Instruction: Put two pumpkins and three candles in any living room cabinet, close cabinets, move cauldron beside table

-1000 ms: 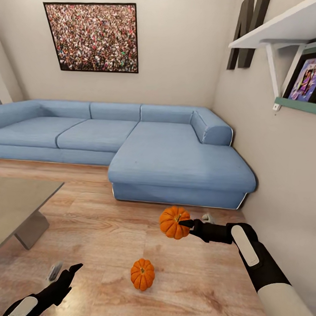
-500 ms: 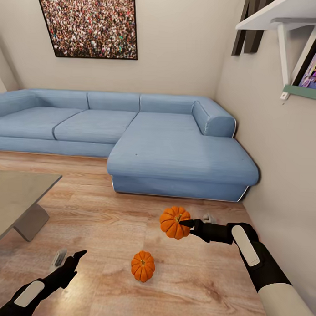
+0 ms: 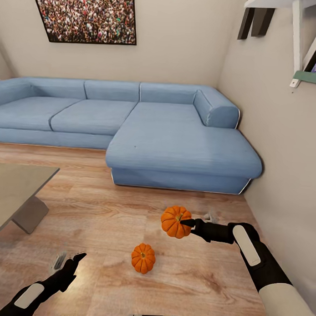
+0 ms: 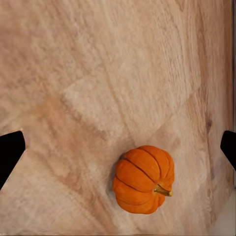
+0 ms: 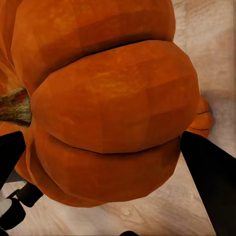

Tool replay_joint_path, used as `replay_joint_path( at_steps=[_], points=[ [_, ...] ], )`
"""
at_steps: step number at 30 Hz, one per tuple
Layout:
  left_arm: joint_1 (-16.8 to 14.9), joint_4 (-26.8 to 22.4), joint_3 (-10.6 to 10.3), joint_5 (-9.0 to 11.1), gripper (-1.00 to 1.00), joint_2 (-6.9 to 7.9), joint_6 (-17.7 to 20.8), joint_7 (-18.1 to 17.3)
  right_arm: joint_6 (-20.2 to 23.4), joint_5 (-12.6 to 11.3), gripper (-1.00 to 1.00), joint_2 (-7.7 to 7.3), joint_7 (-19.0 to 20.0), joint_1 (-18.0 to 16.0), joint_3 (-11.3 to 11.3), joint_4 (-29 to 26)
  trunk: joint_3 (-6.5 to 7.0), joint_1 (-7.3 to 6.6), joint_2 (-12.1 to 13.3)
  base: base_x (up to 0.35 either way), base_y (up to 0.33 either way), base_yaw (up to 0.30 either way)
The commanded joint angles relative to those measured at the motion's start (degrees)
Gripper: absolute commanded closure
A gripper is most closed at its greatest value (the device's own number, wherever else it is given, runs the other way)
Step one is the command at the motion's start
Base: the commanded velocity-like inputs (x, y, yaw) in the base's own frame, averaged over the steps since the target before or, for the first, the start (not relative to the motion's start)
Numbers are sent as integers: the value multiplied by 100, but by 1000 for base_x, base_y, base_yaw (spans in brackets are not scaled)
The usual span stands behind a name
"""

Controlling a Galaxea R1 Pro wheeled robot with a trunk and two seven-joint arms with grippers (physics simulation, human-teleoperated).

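Right gripper (image 3: 188, 224) clamped on the raised pumpkin (image 3: 175, 222), holding it above the wood floor (image 3: 105, 220) in front of the blue sofa (image 3: 176, 149); left gripper (image 3: 69, 259) spread wide, empty, low over the floor; second pumpkin (image 3: 143, 257) resting on the boards between both arms; grey table (image 3: 15, 189) off left.
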Motion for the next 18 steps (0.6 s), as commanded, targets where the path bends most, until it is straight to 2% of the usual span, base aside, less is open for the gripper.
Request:
replay_joint_path(
  at_steps=[1, 13, 15, 18],
  points=[
    [-3, 21, 35, 31, -100, -3, 59, -8, 9, 38, 100, -4, 57, -4, 5, -2, -27, 1, -4, 0, 0, 0],
    [-3, 59, 30, 15, -100, -7, 108, -77, 9, 31, 100, 7, 65, -4, 5, -2, -293, 32, -20, 0, 0, 0],
    [-3, 43, -13, 17, -100, -7, 119, -81, 9, 31, 100, 10, 70, -4, 5, -2, -337, 37, -22, 0, 0, 0],
    [-3, 27, -212, 22, -100, -7, 128, -104, 9, 27, 100, 12, 73, -4, 5, -2, -404, 45, -26, 0, 0, -3]
  ],
)
